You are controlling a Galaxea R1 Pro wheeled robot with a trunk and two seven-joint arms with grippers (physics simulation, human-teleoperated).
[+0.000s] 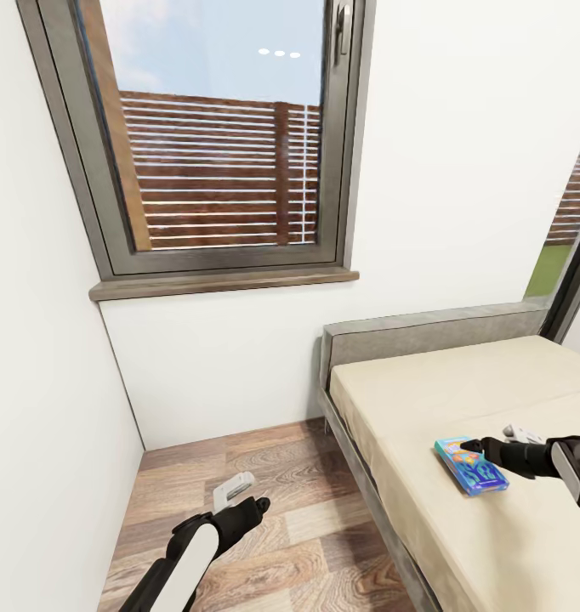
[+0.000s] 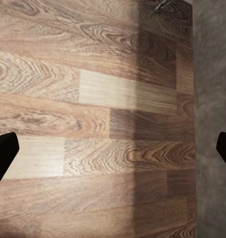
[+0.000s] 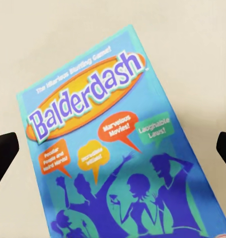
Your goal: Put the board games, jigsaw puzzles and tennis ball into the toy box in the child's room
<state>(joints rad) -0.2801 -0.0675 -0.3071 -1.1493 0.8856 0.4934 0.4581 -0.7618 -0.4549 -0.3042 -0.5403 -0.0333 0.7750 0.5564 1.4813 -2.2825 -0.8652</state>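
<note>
A light blue board game [image 1: 470,465], titled "Balderdash" with cartoon figures [image 3: 108,148], lies flat on the beige sheet of the bed [image 1: 460,382], near its left edge. My right gripper [image 1: 487,439] hovers just over the box's far end. Its jaws are open, with the dark fingertips [image 3: 3,153] wide apart on either side of the box and not touching it. My left gripper [image 1: 243,497] hangs open over the wood-plank floor [image 2: 93,99] beside the bed and holds nothing.
A tall dark-framed window [image 1: 222,136] with a wooden sill is set in the white wall ahead. A white wall [image 1: 35,382] closes the left side. The bed's grey frame [image 2: 212,119] and headboard [image 1: 426,333] border a narrow strip of floor [image 1: 273,476].
</note>
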